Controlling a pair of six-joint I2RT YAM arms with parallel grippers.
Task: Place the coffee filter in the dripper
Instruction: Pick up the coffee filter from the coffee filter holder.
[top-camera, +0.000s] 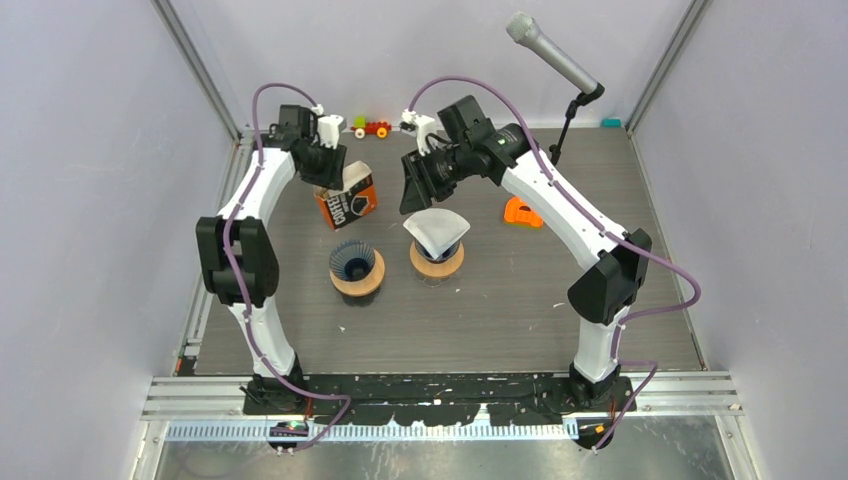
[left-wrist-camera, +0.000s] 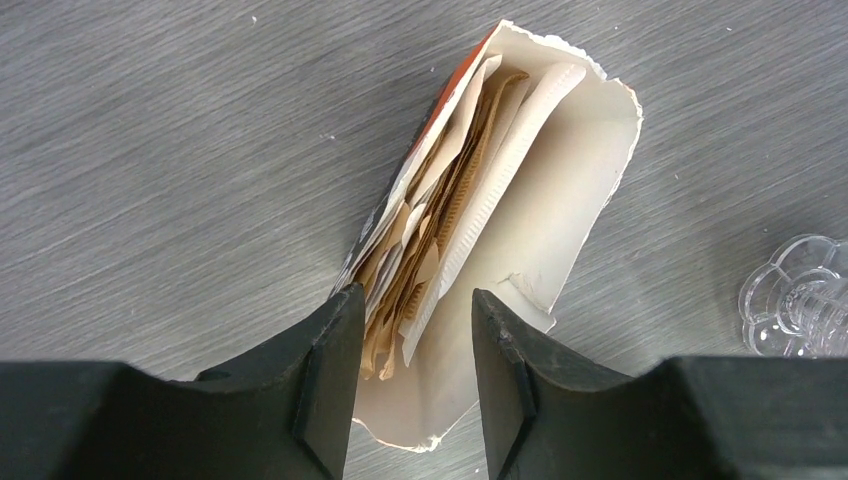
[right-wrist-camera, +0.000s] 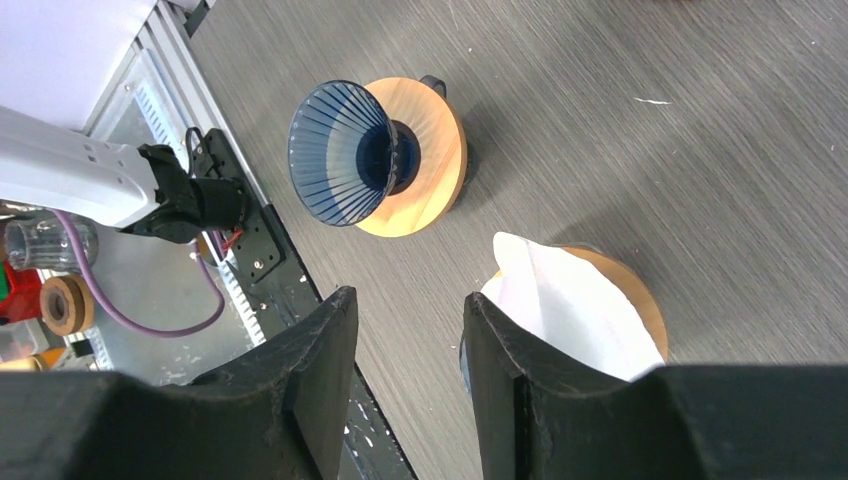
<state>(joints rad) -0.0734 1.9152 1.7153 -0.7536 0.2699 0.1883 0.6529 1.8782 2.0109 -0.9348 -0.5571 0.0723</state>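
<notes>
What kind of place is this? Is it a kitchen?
Probably a robot lab booth, not a kitchen: two robot arms bolted to a table, plain walls all around, a microphone on a stand, and coffee drippers set out for practice.

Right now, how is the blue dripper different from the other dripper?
The blue dripper is empty, so you can see its ribbed inside. The second dripper has a white filter sitting in it.

The blue dripper's cone shows plainly. The second dripper's cone is mostly hidden by the paper.

In the top view, the blue dripper sits on the left arm's side and the second dripper on the right arm's side.

Both are upright, with round wooden bottoms.
</notes>
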